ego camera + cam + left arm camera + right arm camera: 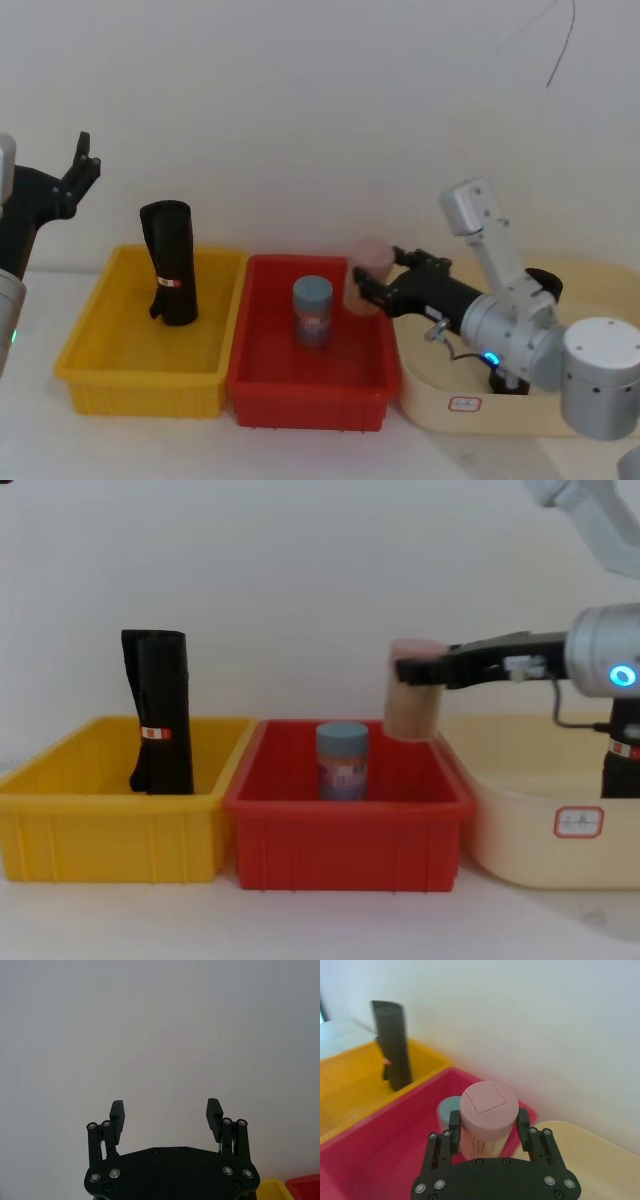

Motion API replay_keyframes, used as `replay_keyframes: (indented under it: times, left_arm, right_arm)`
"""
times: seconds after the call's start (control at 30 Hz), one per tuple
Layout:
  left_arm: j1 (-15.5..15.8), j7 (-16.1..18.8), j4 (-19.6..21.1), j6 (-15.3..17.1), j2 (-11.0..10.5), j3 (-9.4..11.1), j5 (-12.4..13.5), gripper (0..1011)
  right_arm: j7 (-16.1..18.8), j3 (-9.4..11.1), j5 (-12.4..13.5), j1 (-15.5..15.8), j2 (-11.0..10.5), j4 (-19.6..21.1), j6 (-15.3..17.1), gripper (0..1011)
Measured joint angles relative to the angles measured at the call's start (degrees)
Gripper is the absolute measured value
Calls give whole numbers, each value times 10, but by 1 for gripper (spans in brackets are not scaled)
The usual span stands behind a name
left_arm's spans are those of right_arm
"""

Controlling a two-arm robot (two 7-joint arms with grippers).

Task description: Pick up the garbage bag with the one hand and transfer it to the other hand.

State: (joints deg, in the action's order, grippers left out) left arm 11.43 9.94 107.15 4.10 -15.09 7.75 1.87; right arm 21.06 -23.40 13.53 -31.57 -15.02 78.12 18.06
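Here your right gripper (487,1127) clamps a pink-lidded jar (486,1121) above the red bin (262,375). Your left gripper (165,1115) hangs wide open, empty, far left. The garbage bag (172,262) stands in the yellow bin (90,365).

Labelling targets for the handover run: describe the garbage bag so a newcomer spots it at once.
Three bins sit in a row against the white wall; take the yellow bin at the robot's left end. Standing upright near its back is the garbage bag, a tight black plastic roll. A narrow white-and-red band circles it, unlike the blue-lidded jar in the red bin.
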Motion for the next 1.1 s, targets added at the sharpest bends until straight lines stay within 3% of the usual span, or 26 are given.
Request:
replay_keyframes:
  times: [0.43, 0.8, 1.1]
  left_arm:
    - [0, 0, 0, 0, 0, 0, 0, 1001]
    - [0, 0, 0, 0, 0, 0, 0, 1001]
    - [0, 0, 0, 0, 0, 0, 0, 1001]
  right_arm:
    - [-33, 50, 9, 16, -24, 8, -1, 653]
    - [-37, 66, 7, 32, -40, 16, 4, 653]
    - [-20, 60, 1, 43, -54, 24, 14, 878]
